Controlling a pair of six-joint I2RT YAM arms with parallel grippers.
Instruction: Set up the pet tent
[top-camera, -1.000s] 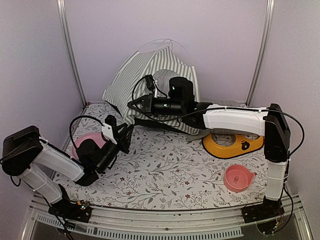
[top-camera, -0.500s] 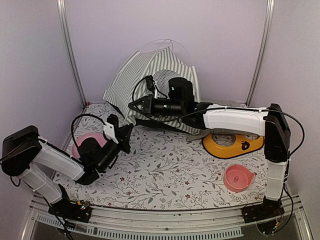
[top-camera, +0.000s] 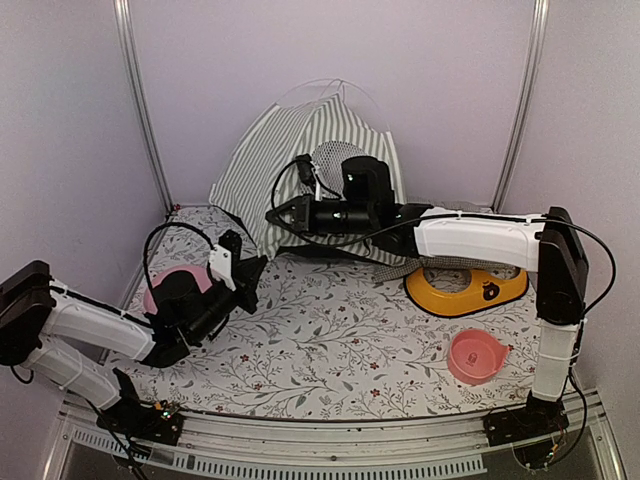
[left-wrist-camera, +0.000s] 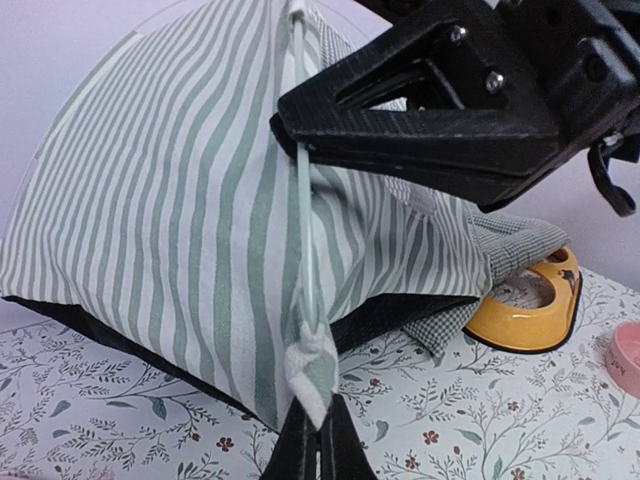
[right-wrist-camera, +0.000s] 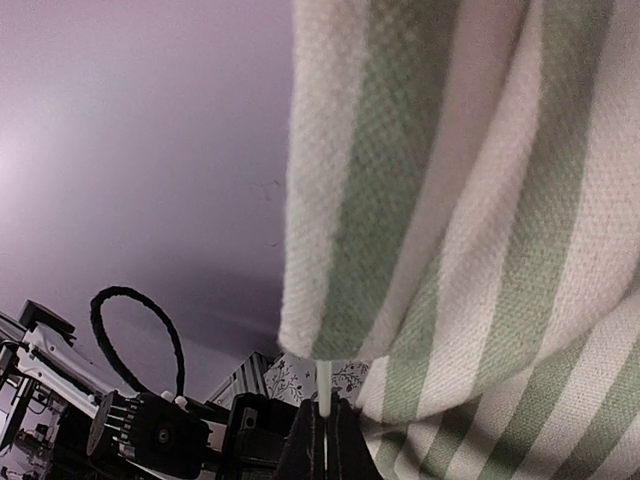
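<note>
Since a second ago, the left arm's shoulder link has been swung lower and further left. The left gripper (top-camera: 254, 266), then partly spread, has been pressed together on the lower front corner of the grey-green and white striped fabric pet tent (top-camera: 285, 150). The right gripper (top-camera: 276, 214) has been shifted slightly to the right, and the tent's peak has stayed at about the same height.

The pet tent is placed at the back centre of the white floral-printed table cover (top-camera: 330, 330), with its broad striped panel turned toward the left.

In the left wrist view, the left gripper (left-wrist-camera: 320, 440) is seen closed on the bottom end of the seam along which a thin white pole (left-wrist-camera: 308, 230) is run. The fabric corner is pinched between the black fingers. Higher on the same seam, the right gripper (left-wrist-camera: 297, 135) is clamped on the pole.

In the right wrist view, the right gripper (right-wrist-camera: 322, 438) is shown pressed together on the pole (right-wrist-camera: 322, 385), just below the hanging end of the striped fabric (right-wrist-camera: 480, 200).

A green-checked gingham cushion (left-wrist-camera: 515, 245) is tucked at the tent's right foot, just beside a yellow plastic pet bowl (top-camera: 465, 288). A round pink bowl (top-camera: 474, 356) is set near the front right, well apart from the tent. A second pink bowl (top-camera: 168, 288) is partly hidden behind the left arm.
</note>
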